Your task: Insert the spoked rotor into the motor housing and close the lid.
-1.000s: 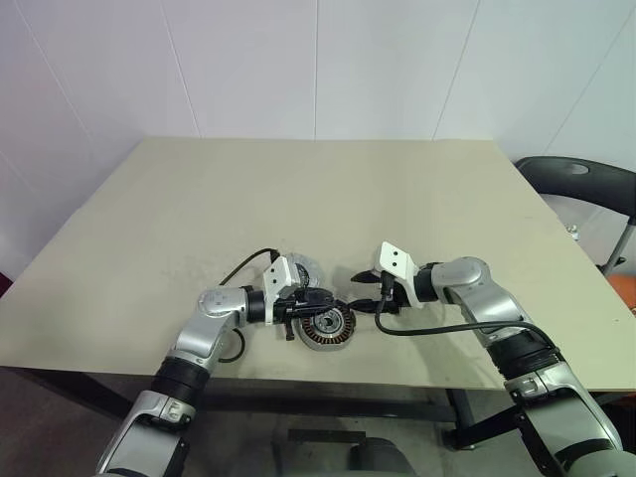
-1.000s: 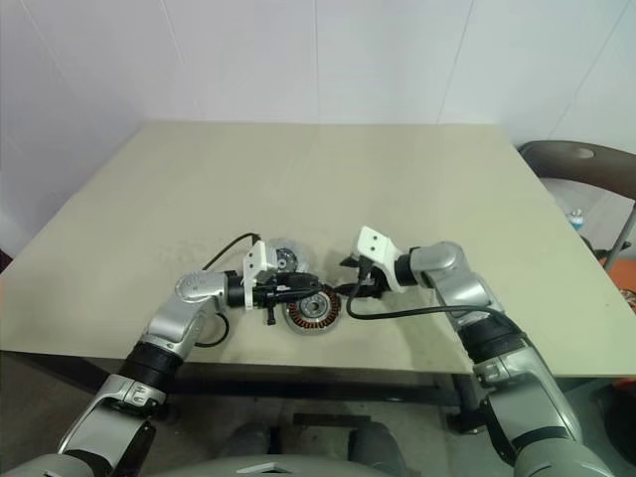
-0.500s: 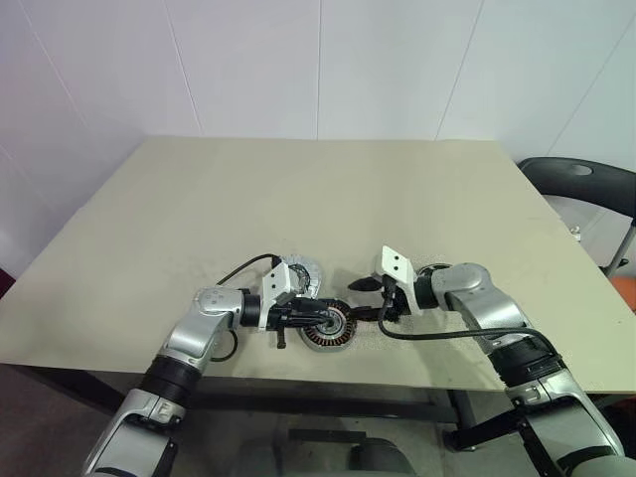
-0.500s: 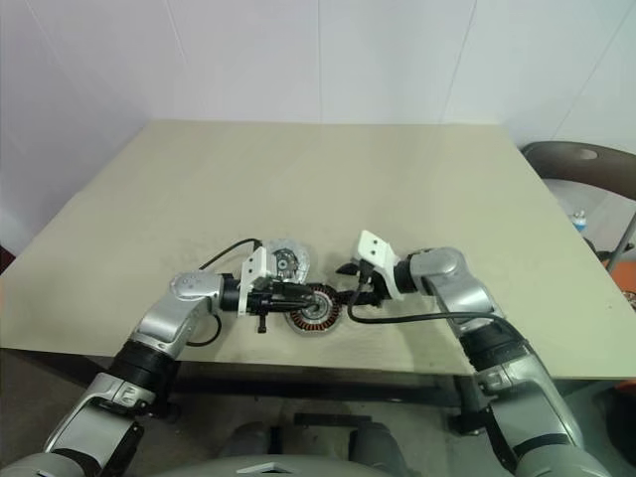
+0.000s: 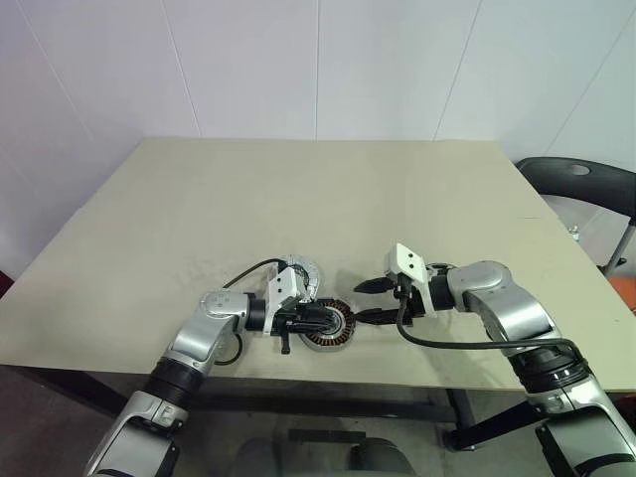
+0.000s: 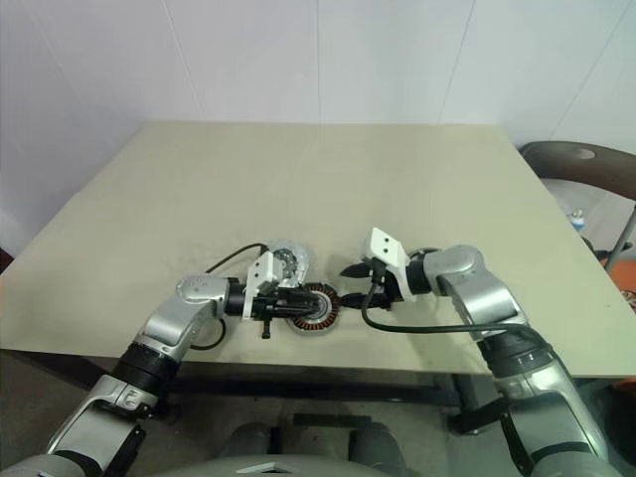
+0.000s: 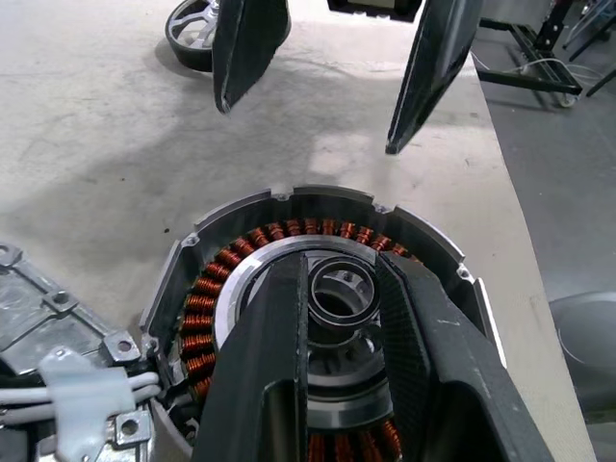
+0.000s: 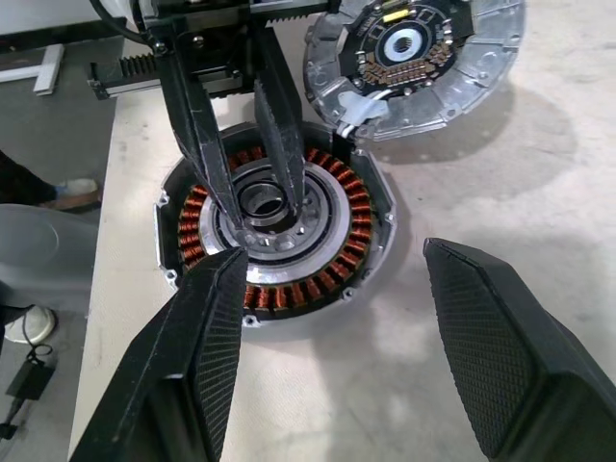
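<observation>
Two grippers face each other over the near edge of the table [image 5: 397,189]. The left gripper [image 8: 252,144] is pinched on the motor housing's [image 8: 274,231] central hub ring, one finger [image 7: 265,356] outside the ring and the other on its far side, copper coils facing up around them. The motor housing sits low at the tabletop near the front edge; whether it rests there or is just lifted, I can't tell. Right behind it, touching its rim or nearly so, lies the lid [image 8: 423,53], flat, ribbed face up, black centre showing. The right gripper [image 5: 374,301] hangs just beside the motor housing on the other side, fingers spread wide, holding nothing, tips aimed at the motor housing. A black cable [image 5: 467,345] loops beneath that wrist. A dark chair [image 5: 586,189] stands off past the table's right edge.
</observation>
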Controlling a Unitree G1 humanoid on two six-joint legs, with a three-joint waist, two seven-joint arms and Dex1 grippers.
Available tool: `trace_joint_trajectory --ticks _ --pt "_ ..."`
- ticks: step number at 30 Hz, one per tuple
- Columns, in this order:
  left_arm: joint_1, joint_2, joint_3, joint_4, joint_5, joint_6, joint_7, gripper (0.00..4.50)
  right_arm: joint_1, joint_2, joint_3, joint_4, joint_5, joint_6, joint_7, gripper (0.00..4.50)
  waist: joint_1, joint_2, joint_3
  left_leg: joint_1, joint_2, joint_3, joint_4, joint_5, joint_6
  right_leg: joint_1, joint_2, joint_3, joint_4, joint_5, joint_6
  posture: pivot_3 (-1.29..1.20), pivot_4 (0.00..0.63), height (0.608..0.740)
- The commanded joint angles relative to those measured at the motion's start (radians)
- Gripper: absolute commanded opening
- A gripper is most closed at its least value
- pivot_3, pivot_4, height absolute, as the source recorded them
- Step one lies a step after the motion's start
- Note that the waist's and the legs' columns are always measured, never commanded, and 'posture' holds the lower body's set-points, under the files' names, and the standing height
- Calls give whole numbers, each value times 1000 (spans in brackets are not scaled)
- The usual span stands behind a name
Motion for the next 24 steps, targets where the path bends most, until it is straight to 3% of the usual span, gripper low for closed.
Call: trace_joint_trajectory --ticks 1,24 --pt "-2 -4 -8 -19 14 -13 8 718 0 -12 -33 -34 18 -2 -9 3066 0 0 0 0 0 0 0 0 0 0 0 0 0 0 0 0 0 740" --pt "-2 1 -50 28 107 -81 48 718 14 -29 -38 -33 27 -13 -25 3066 1 0 0 1 0 0 3 0 0 2 0 0 1 0 0 0 0 740"
